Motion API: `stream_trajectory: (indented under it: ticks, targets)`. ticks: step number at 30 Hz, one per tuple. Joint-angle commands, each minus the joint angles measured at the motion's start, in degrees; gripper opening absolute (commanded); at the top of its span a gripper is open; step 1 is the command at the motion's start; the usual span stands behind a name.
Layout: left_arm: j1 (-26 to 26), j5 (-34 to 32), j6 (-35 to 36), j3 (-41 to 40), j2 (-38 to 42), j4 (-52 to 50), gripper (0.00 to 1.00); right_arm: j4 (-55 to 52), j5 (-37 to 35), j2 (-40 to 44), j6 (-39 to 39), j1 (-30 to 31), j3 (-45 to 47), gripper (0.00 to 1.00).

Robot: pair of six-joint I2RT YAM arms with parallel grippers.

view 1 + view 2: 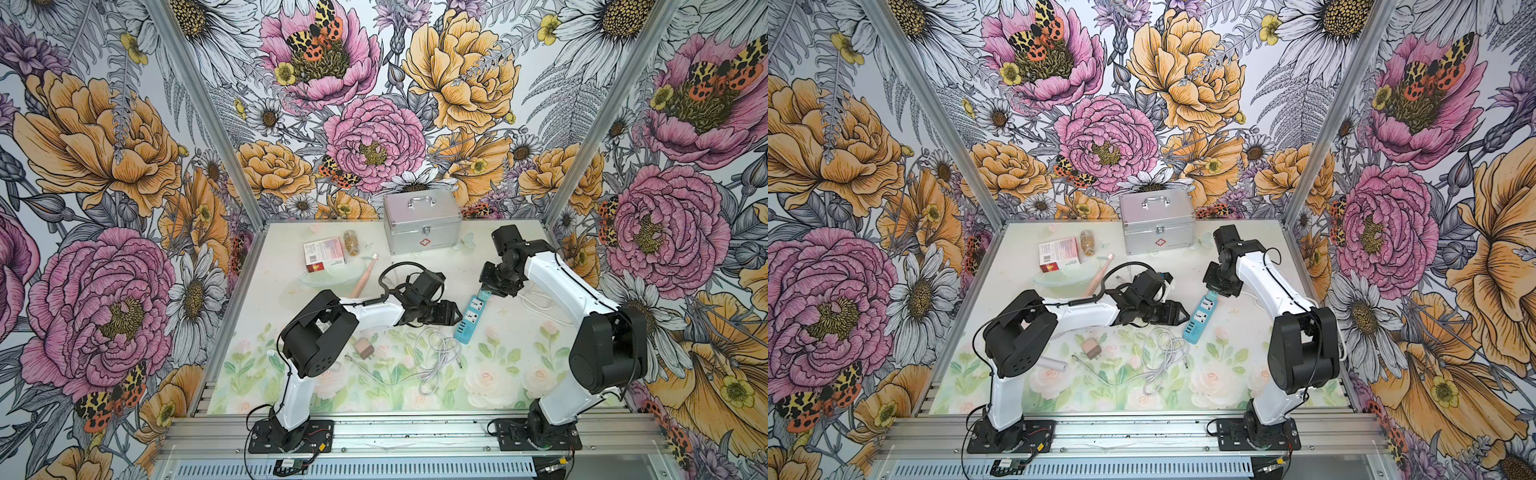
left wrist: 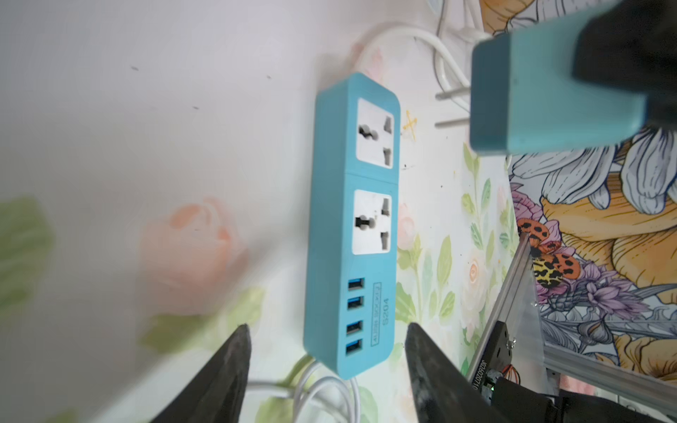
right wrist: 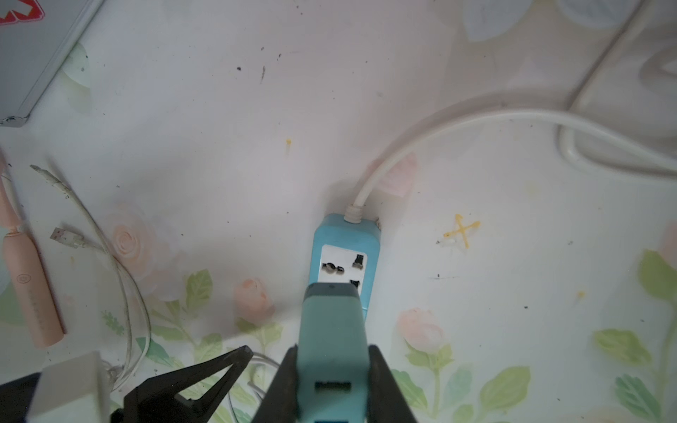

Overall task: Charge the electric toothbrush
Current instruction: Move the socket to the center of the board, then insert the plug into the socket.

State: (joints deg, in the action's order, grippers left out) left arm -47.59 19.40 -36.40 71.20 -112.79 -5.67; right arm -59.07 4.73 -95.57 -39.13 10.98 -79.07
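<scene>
Right wrist view gives the clearest read on progress: the right gripper (image 3: 331, 351) is pinching a teal adapter (image 3: 331, 318) by its sides, and the adapter hangs above the blue power strip (image 3: 329, 234) rather than in it. In the left wrist view its two metal prongs are bare and clear of the strip, so the plug-in is not yet done.

The left gripper (image 2: 328, 329) has its jaws spread and holds nothing. It is next to the strip's USB end, but I cannot tell whether it touches the strip.

The pink toothbrush (image 1: 365, 276) lies left of centre in a top view, flat on the tabletop and well apart from the strip, with nothing plugged into it. A white cable (image 1: 436, 353) sits coiled below centre of the frame, just below the strip, joined to neither the adapter nor the brush as far as I can see.

My judgement is that this is an early stage. Only the adapter has been picked up — seating it in a socket, running the cable to it and connecting the toothbrush all remain.
</scene>
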Motion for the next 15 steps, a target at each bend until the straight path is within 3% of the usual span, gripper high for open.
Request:
stream_trajectory:
  ticks: [1, 15]
  targets:
    - [2.3, -2.4, -1.0, -4.1, 5.1, 5.3, 0.66, -3.0, -1.3, -2.3, -2.9, 1.1, -2.0, 0.03]
    - [3.1, -10.1, 5.5, -10.0, 12.1, 3.2, 0.66, -6.4, -7.0, -7.0, -7.2, 2.3, -3.8, 0.00]
